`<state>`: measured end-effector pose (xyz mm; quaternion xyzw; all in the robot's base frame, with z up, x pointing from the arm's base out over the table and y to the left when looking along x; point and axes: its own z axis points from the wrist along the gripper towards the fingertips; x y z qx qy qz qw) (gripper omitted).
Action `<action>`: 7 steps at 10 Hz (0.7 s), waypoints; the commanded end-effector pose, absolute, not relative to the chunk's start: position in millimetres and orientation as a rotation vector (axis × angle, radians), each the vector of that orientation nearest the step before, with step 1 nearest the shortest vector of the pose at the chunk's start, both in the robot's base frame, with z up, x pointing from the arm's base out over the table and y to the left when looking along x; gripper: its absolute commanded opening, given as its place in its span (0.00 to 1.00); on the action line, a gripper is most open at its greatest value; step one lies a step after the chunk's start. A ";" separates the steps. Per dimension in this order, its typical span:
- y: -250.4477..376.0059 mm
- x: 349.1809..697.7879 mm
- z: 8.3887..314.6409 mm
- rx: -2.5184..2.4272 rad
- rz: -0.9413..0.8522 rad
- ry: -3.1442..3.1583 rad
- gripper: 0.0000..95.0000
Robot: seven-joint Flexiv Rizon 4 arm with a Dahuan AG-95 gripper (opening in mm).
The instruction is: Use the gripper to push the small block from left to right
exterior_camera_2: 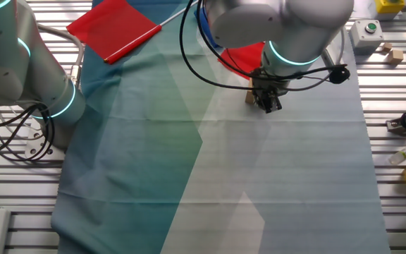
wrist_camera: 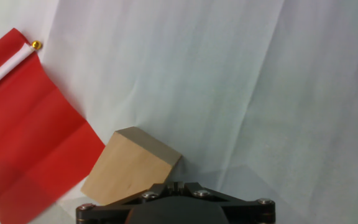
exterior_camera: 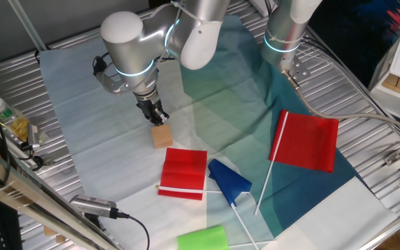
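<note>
The small block is a tan wooden cube on the pale cloth, just above a folded red flag. My gripper is a narrow black pair of fingers pressed together, low over the cloth and touching the block's upper left side. In the hand view the block lies right at the shut fingertips, with the red flag to its left. In the other fixed view the gripper mostly hides the block.
A blue flag, a larger red flag and a bright green piece lie nearby on the cloth. A second upright silver arm stands at the back. Bottles and cables lie at the table's edges.
</note>
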<state>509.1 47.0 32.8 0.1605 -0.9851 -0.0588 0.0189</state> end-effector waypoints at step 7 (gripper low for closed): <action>85.1 507.4 28.1 0.397 -0.177 -3.070 0.00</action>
